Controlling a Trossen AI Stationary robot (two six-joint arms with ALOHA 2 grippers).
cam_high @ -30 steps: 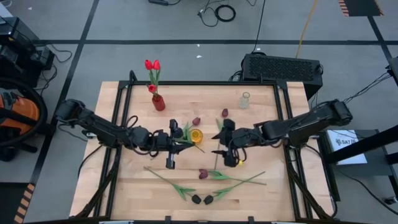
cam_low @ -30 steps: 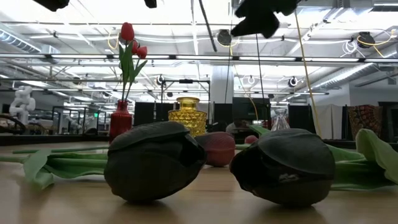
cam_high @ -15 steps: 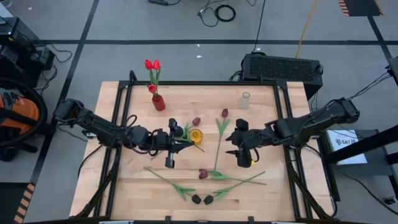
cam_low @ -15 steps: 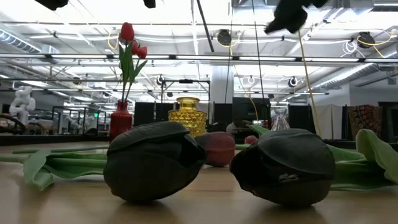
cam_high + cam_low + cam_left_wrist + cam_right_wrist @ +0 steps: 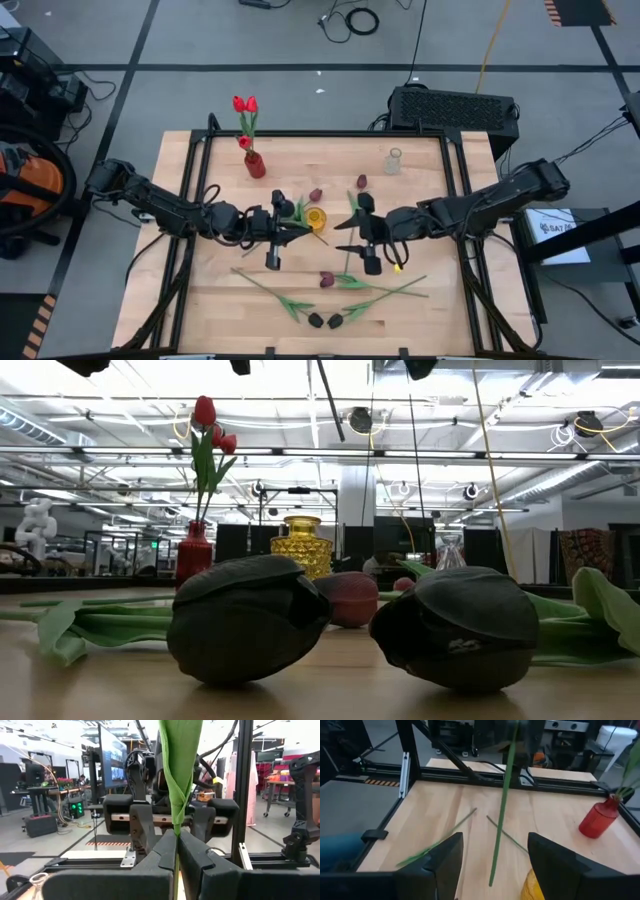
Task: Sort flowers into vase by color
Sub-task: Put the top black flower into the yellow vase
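1. Stem (image 5: 176, 795) w/ green leaf pinched upright between left gripper (image 5: 177, 851) fingers, closed on it; gripper sits mid-desk, just beside yellow vase (image 5: 316, 217).
2. Right gripper (image 5: 352, 250) near desk centre, jaws apart, nothing clamped; the left gripper's thin stem (image 5: 501, 810) hangs beyond the right fingertips, touching neither as far as I can tell.
3. Red vase (image 5: 255, 165) at desk back-left holds red tulips (image 5: 244, 104).
4. Clear vase (image 5: 394, 161) at back-right, well apart from both grippers.
5. More flowers lie flat on desk (image 5: 200, 300) front: two black heads (image 5: 247, 618) side by side, maroon head (image 5: 326, 279) behind them.
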